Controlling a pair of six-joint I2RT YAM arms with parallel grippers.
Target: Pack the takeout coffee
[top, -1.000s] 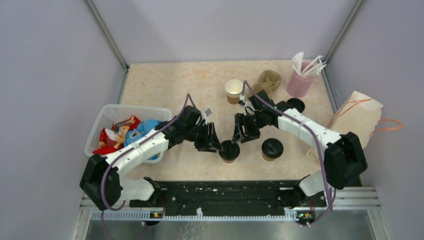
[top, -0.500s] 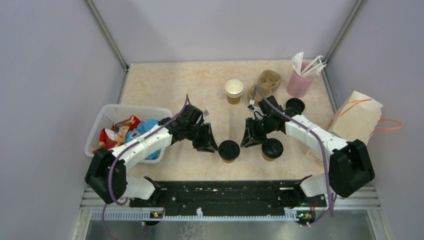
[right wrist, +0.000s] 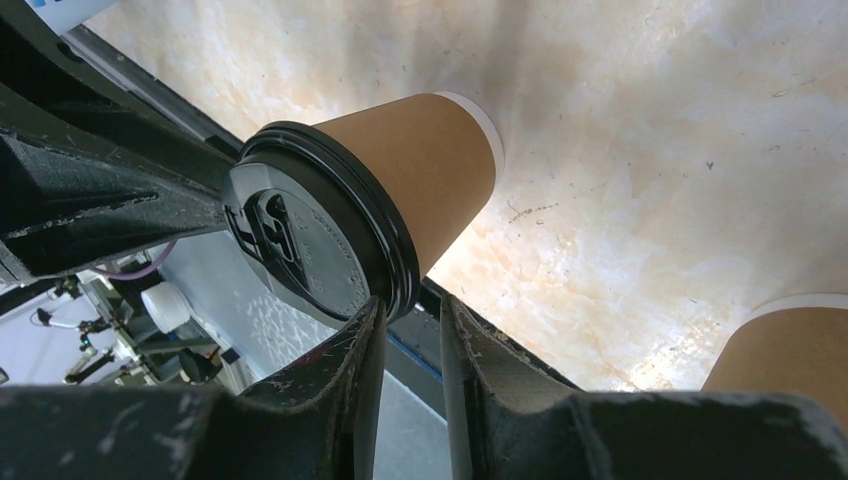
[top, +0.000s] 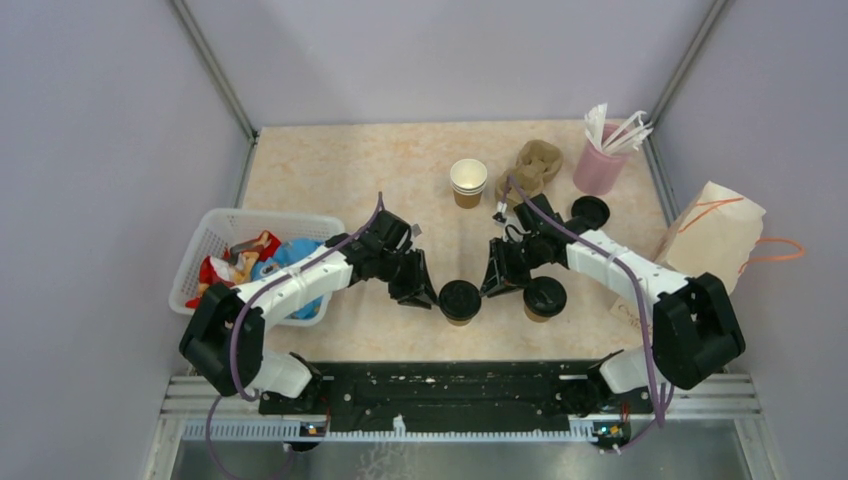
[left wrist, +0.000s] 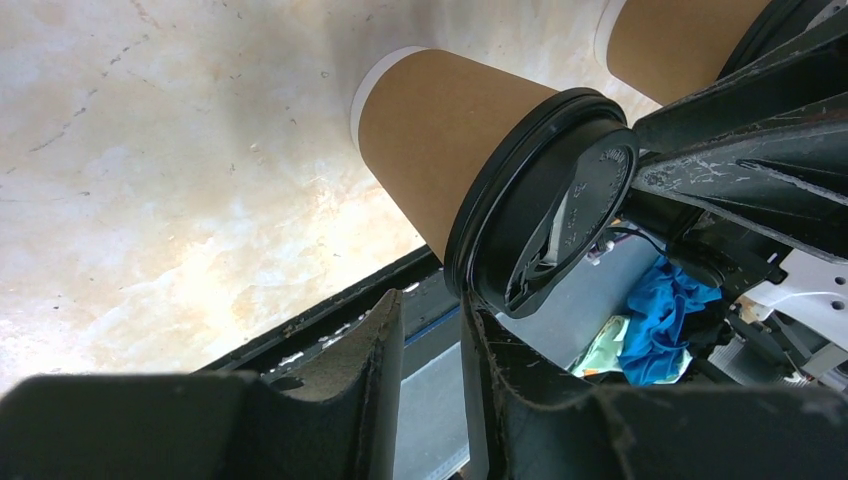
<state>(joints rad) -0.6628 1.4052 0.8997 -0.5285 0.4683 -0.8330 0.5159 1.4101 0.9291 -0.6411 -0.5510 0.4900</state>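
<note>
Both coffees stand upright on the table [top: 330,170], on the near side of the cup carrier [top: 535,165] and well apart from it. The first cup [top: 460,301] is between the two pincers. The second cup [top: 545,297] is just beside it, more directly in front of the carrier.

The left pincer [top: 428,296] and the right pincer [top: 489,287] are each partly shut at the rim of the black lid. Their tips are against the black lid [left wrist: 560,225] from opposite sides.

I think the step is seating this lid or preparing to take the cup. To do it well, one arm should go back. The other should release wide and close on the paper wall just under the lid rim, gently, because thin paper can buckle. The cup should be kept upright on the way to the carrier.

The lid carries raised marks, but I cannot read them. The cup walls show no print. The paper bag [top: 715,235], right of the carrier, has writing too small to read.
</note>
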